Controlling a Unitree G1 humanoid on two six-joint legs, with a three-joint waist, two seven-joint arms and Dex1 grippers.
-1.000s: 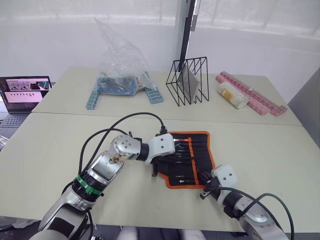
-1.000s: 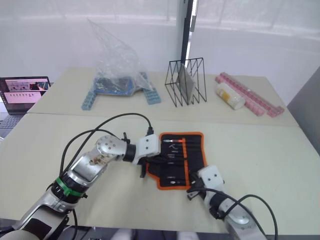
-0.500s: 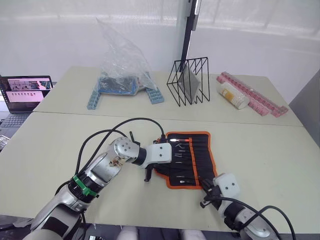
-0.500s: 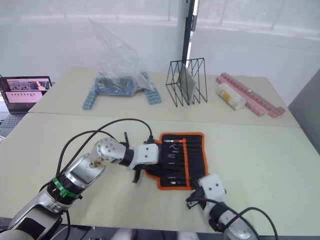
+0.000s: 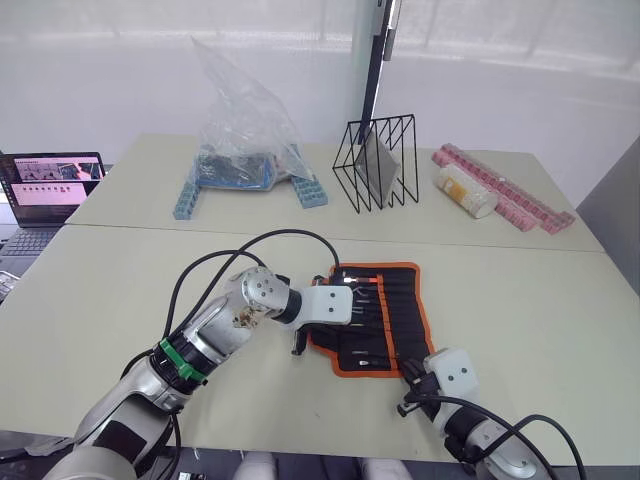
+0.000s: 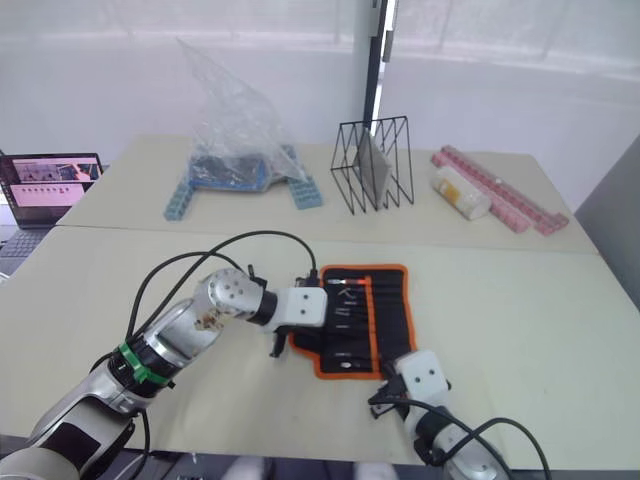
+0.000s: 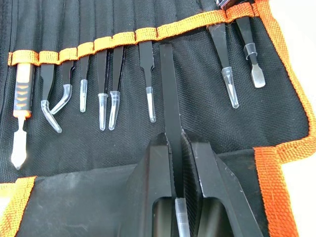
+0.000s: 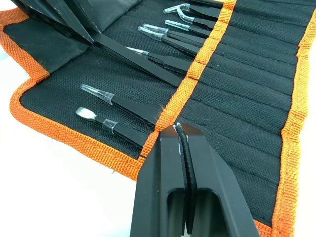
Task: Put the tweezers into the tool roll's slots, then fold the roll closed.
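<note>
Pale table [image 5: 120,290] carrying all items. Far left: crumpled clear plastic bag [image 5: 240,120] over blue blocks; laptop [image 5: 45,185] at the left edge. Far centre: black wire rack [image 5: 378,160]. Far right: pink strips [image 5: 505,190] with a pale cylinder lying against them.

Tool roll [image 5: 385,318] lying open and flat near the table's middle, orange edging all round, between the two arms. Slots [image 7: 74,19] running in a row under an orange band; several already filled, clear-capped tips of seated tweezers [image 7: 112,98] protruding side by side, plus an orange-handled tool [image 7: 20,118] at one end of the row.

Left gripper [image 7: 174,163] at the roll's left edge, fingers pressed tight on one straight black tweezer [image 7: 168,98], its far end meeting the orange band at a slot mouth between filled pockets. Depth of entry not discernible.

Right gripper [image 8: 181,143] at the roll's near right corner, fingers together over the orange band; thin black fabric strip seen between the pads, apparently pinched, though not certain.
</note>
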